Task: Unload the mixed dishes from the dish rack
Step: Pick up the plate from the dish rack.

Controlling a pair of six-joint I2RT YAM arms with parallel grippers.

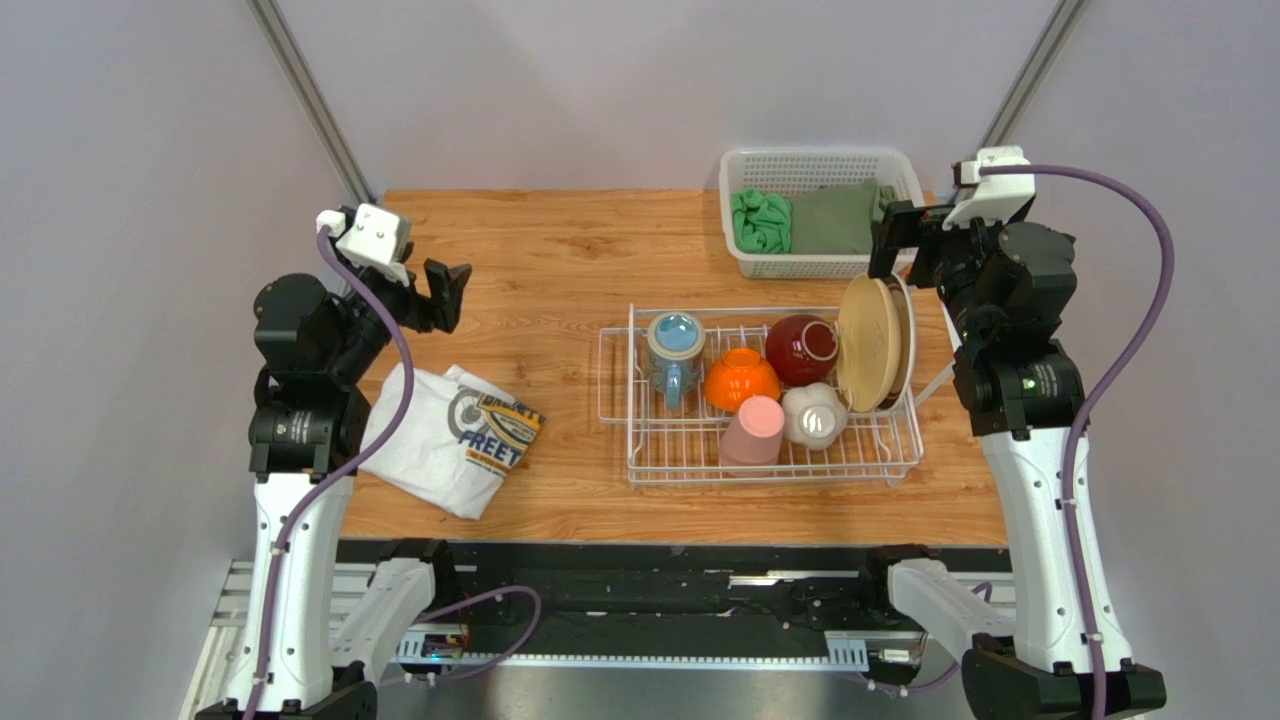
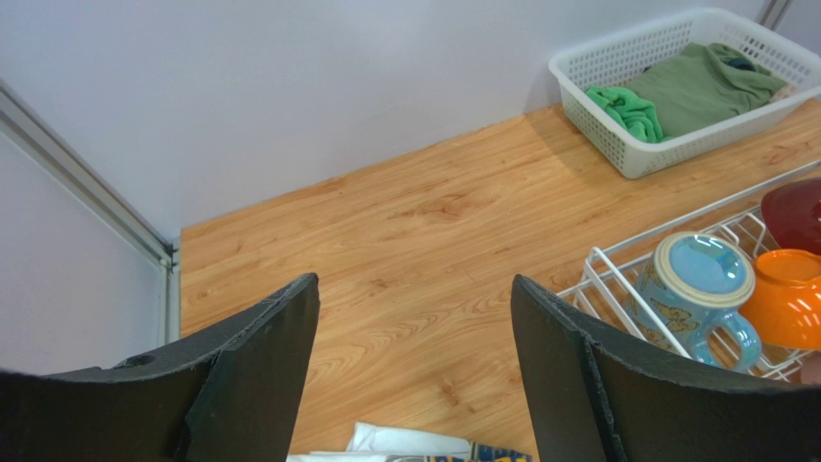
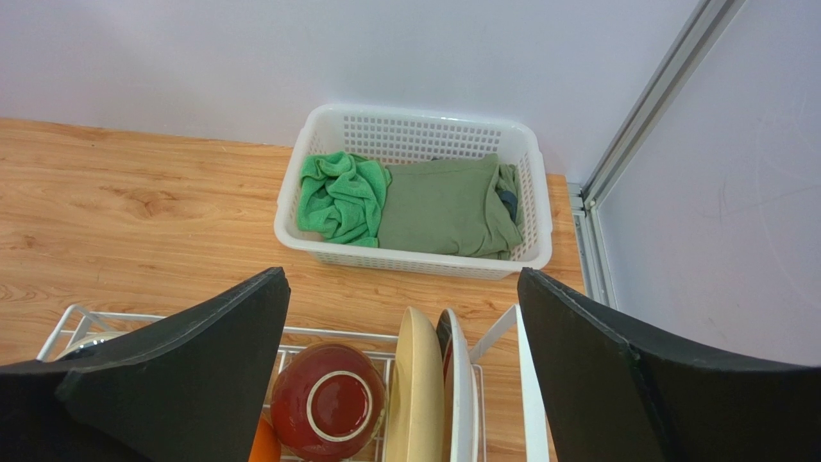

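The white wire dish rack (image 1: 646,450) sits mid-table. It holds a light-blue mug (image 1: 675,348), an orange bowl (image 1: 738,378), a dark red bowl (image 1: 801,348), a pink cup (image 1: 751,432), a small white bowl (image 1: 815,416) and upright tan plates (image 1: 869,342). My left gripper (image 1: 451,288) is open and empty, above bare wood left of the rack. The mug (image 2: 701,289) shows in the left wrist view. My right gripper (image 1: 897,225) is open and empty, above the rack's far right end. The plates (image 3: 419,390) and red bowl (image 3: 328,399) show between its fingers.
A white perforated basket (image 1: 819,162) with green cloths (image 1: 763,222) stands at the back right. A printed white T-shirt (image 1: 454,435) lies at the front left. The table's edges run close to both arms.
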